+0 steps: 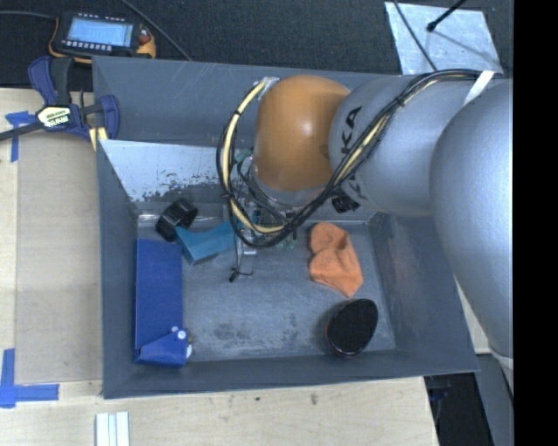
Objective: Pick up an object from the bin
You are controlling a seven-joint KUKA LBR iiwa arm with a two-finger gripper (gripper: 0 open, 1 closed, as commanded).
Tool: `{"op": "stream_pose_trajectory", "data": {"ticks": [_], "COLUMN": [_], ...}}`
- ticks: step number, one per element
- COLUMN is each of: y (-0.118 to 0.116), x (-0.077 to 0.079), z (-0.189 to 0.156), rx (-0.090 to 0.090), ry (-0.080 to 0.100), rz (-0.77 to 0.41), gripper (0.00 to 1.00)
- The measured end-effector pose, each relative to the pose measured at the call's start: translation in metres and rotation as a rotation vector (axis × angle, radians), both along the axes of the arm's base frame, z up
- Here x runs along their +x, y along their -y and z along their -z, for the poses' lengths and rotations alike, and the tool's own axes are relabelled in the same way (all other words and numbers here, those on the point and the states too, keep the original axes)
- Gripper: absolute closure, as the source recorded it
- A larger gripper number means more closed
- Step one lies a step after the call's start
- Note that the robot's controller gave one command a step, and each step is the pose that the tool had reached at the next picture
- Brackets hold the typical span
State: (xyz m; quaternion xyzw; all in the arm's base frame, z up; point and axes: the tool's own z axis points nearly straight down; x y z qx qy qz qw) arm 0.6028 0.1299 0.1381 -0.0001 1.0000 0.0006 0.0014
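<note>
The grey arm (418, 148) reaches into the metal bin (261, 314), its gripper (244, 261) just right of a teal block (207, 244); whether it is open or closed cannot be told. Below-left of the block lies a long blue pad (159, 292); right of it, an orange cloth (336, 260); lower right, a black disc (352, 327); touching its upper left, a small black piece (177, 218).

Dark surface (261, 26) along top edge; handheld unit (96, 32) with lit screen, upper left.

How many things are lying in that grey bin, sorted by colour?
Blue: 2, the long pouch and the teal block
Black: 2, the small piece and the oval disc
Orange: 1, the cloth
Total: 5
</note>
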Motion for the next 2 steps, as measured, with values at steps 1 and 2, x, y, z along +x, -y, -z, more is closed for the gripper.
{"op": "stream_pose_trajectory", "data": {"ticks": [1, 2], "y": [0.0051, 0.0081], "x": [0.0201, 0.0193], "z": [0.0223, 0.0286], "rx": [0.0, -0.001], "ry": [0.003, -0.001], "rz": [-0.037, -0.017], "gripper": [0.0, 0.0]}}
